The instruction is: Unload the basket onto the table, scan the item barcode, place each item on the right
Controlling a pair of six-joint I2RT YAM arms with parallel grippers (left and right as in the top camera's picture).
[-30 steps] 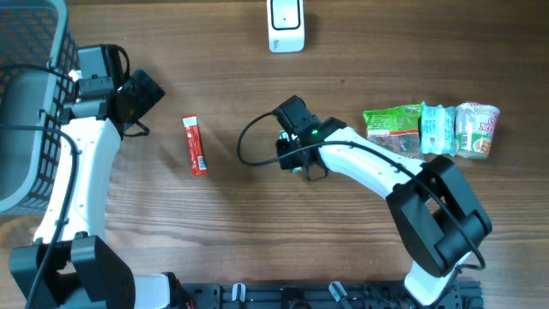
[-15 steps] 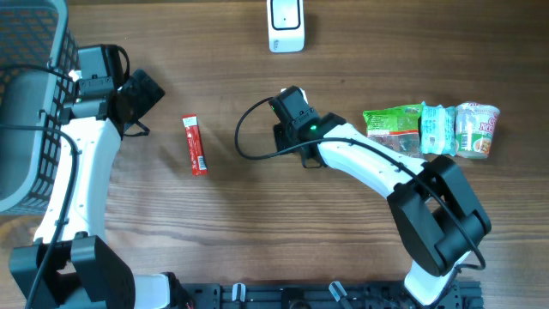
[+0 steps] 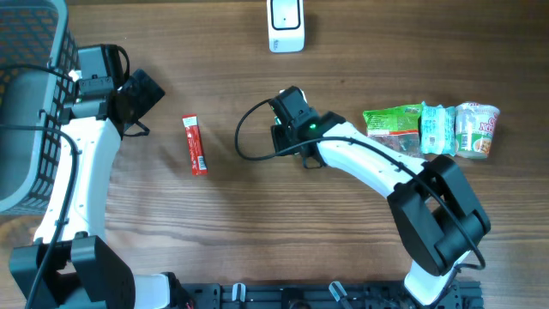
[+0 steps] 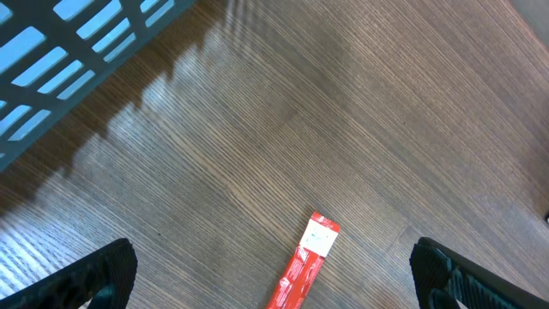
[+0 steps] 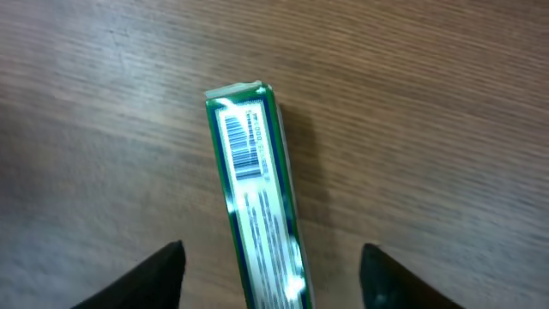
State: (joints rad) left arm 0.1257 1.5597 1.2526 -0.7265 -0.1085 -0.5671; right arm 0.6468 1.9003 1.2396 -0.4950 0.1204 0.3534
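Showing a white barcode label [image 5: 243, 137], text unreadable: green packet [image 5: 257, 223] between parted right fingers [image 5: 159, 276], untouched; left fingers [image 4: 99, 273] wide, empty

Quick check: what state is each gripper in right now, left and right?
Left gripper: open, holding nothing.
Right gripper: open; the green pack lies between its fingers, not gripped.

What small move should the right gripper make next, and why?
Probably raise the right gripper straight up: its jaws stand open, clear of the green packet, which rests on the table with its barcode facing up.
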